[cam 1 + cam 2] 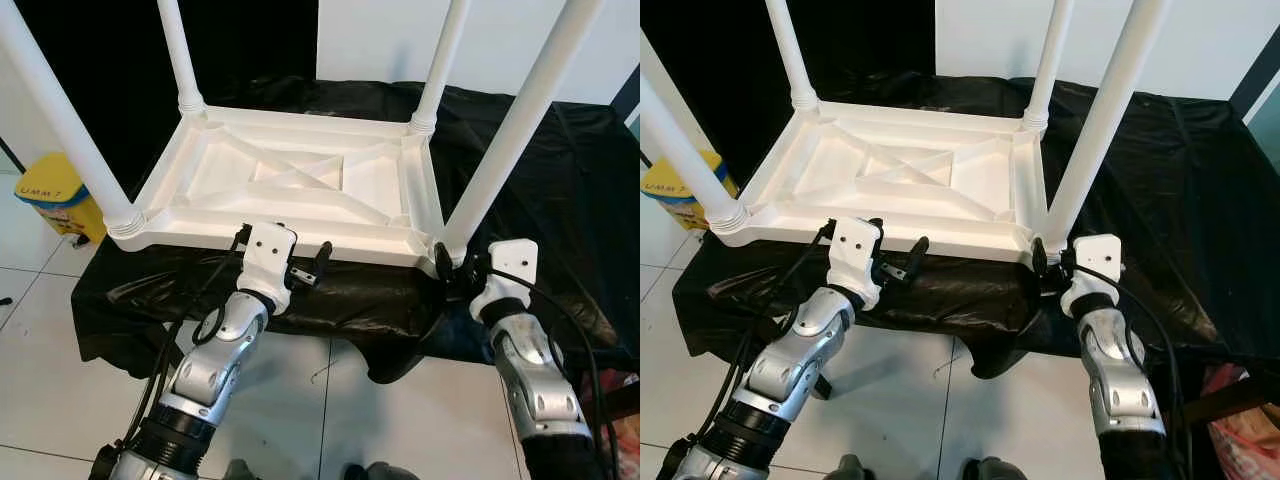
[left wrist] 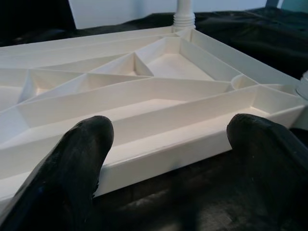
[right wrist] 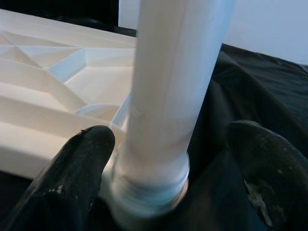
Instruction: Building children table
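Two tools are at work along the near edge of the upturned children's table [image 1: 300,180]. The right tool [image 3: 168,159] has its black fingers [image 3: 79,168] spread wide on either side of the near right leg [image 1: 510,130], just above the threaded collar where that leg enters the tabletop; neither finger clearly presses on it. The left tool [image 2: 168,144] is also spread wide, its fingertips just short of the tabletop's near rim, holding nothing.

The table lies top-down, ribbed underside up, on a counter draped in black plastic sheet [image 1: 560,180], with four white legs standing in its corners. A yellow bin [image 1: 55,195] sits on the tiled floor at far left.

As a judgement: if the right tool closes off-centre on the smooth round leg, it could slip or tilt the leg in its thread. A push from either tool could also slide the table on the slick plastic.

All four legs are cut off at the top, and how fully each is screwed in cannot be told.
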Controlling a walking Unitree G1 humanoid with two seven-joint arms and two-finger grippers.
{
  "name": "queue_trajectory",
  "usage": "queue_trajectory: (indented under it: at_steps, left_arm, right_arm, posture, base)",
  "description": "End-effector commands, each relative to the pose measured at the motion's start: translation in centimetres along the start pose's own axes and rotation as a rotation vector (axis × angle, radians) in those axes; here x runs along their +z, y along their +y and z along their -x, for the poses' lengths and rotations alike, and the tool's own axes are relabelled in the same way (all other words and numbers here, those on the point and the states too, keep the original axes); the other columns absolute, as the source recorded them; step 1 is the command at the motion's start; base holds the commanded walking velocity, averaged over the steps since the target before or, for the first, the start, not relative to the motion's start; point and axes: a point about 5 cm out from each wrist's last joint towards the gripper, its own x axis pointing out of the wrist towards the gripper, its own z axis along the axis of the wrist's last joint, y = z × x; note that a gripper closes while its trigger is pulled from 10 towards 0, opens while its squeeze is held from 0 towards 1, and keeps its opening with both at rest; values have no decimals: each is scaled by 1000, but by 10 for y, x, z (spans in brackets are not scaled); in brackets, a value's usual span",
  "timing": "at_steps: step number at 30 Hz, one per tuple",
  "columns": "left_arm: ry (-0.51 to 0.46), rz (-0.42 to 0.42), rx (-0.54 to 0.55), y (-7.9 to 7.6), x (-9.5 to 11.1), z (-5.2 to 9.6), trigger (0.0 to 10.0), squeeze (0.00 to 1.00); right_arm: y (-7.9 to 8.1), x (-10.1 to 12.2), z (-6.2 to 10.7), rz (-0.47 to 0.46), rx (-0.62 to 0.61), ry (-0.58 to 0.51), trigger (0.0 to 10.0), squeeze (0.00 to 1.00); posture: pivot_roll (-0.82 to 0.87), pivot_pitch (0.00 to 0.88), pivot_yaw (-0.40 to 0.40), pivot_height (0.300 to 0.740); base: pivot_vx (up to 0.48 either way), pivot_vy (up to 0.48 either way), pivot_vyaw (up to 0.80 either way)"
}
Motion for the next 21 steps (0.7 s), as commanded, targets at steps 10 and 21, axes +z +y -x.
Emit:
queue_trajectory:
  at_steps: [10,21]
  left_arm:
    - [-1,12,-409,-28,6,6,10000,0]
    - [10,-10,-401,-27,7,9,10000,0]
  right_arm:
    - [0,-3,-30,36,116,10,10000,0]
    - [30,-13,-42,10,423,51,10000,0]
  posture:
    - [15,142,-42,740]
    - [45,125,-64,740]
  base:
    - [0,0,0]
    - [0,0,0]
